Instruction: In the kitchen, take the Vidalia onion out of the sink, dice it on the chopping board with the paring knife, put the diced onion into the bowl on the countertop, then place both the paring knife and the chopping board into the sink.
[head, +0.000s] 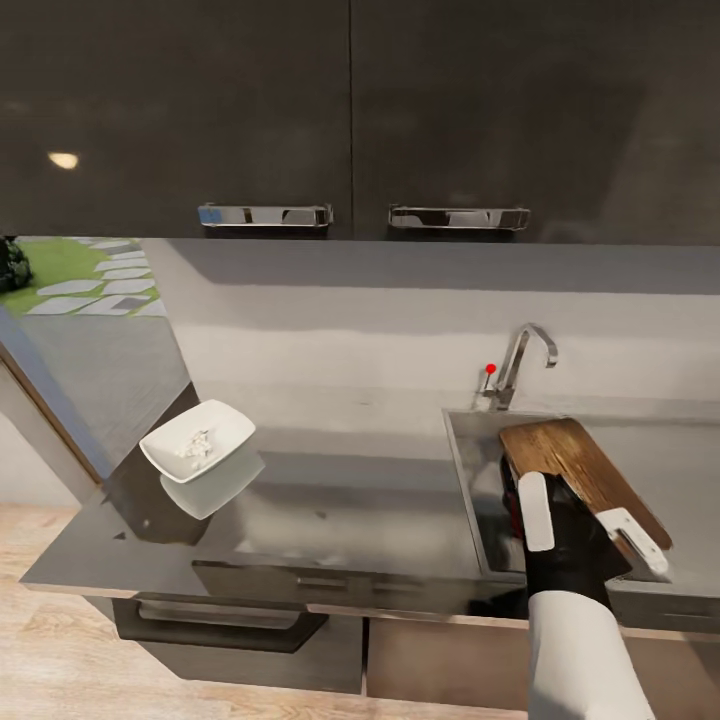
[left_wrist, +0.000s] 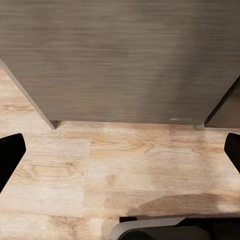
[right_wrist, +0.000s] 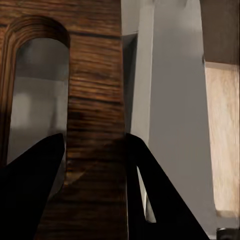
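Your right gripper (head: 585, 535) is clamped on the dark brown wooden chopping board (head: 580, 470), tilted over the steel sink (head: 470, 480); release it there. Diced onion already lies in the white square bowl (head: 198, 440) near the countertop's (head: 340, 500) left edge

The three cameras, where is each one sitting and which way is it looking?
Head view: up on the robot's head, looking down over the countertop, the bowl, the sink; the right arm and right hand show, gripping the chopping board.
Left wrist view: on the left arm, pointing down at the wooden floor and a cabinet front; the dark fingertips of the left hand show at the edges, spread wide.
Right wrist view: on the right arm, looking along its fingers, closed on the chopping board beside its slot handle.
Shared: head and right wrist views both show the board.
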